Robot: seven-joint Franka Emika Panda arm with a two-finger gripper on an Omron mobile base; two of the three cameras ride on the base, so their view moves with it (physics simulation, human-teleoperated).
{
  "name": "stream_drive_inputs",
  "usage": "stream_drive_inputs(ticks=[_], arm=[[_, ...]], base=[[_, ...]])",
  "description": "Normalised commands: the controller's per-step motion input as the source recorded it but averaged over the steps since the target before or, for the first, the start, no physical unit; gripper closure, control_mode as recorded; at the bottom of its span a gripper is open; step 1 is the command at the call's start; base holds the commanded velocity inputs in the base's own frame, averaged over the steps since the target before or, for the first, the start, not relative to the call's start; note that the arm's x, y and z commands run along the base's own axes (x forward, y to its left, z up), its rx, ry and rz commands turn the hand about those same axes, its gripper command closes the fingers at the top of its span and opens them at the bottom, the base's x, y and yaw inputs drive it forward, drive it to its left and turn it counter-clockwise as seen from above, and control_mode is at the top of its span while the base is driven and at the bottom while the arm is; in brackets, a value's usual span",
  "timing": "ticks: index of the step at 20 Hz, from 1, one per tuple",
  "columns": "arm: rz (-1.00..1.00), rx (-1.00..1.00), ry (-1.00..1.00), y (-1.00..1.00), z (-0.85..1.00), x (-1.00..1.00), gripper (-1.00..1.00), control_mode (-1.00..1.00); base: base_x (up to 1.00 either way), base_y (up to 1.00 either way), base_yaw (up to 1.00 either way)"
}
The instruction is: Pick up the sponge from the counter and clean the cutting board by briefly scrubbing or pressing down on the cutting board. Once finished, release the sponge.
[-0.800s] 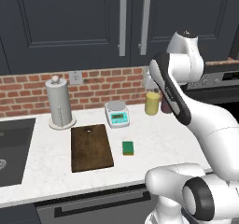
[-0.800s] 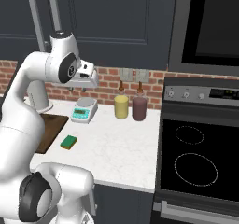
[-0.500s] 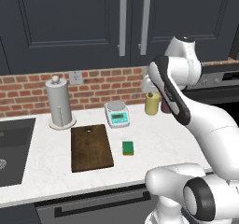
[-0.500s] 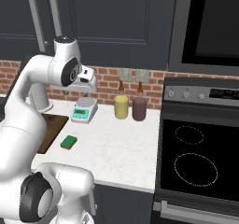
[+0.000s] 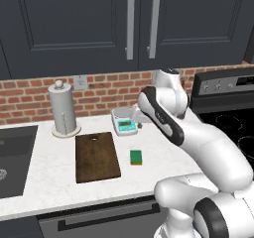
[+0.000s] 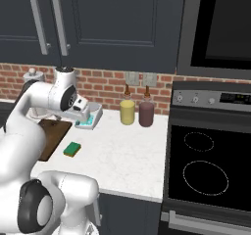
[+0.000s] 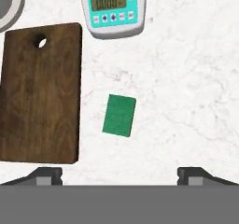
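The claw [image 7: 119, 174] hangs high above the worktop [image 7: 186, 87], its two tips spread wide and grasping nothing. Straight below and just ahead of it lies the sponge [image 7: 119, 115], green face up, flat on the stone. The cutting board [image 7: 39, 92] lies beside the sponge, apart from it. Farther ahead sits a white digital scale [image 7: 112, 9].

Sponge [image 7: 119, 115] on counter [image 7: 186, 87], right of cutting board [image 7: 39, 94] and in front of scale [image 7: 113, 8].
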Motion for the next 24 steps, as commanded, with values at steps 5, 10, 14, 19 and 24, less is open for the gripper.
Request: stream_drive_inputs(ticks=[5, 10, 14, 19, 24], arm=[[-0.13, 0.14, 0.09, 0.41, -1.0, 0.0, -1.0, -1.0], [-0.13, 0.03, 0.03, 0.14, -0.74, -0.01, -1.0, -1.0], [-0.17, -0.01, 0.0, 0.02, -0.58, -0.01, -1.0, -1.0], [-0.16, -0.04, 0.0, 0.0, -0.33, 0.0, -1.0, -1.0], [-0.04, -0.04, 0.0, 0.0, -0.13, 0.22, -1.0, -1.0]], base=[[0.0, 0.0, 0.0], [0.0, 0.0, 0.0], [0.0, 0.0, 0.0], [0.0, 0.0, 0.0], [0.0, 0.0, 0.0]])
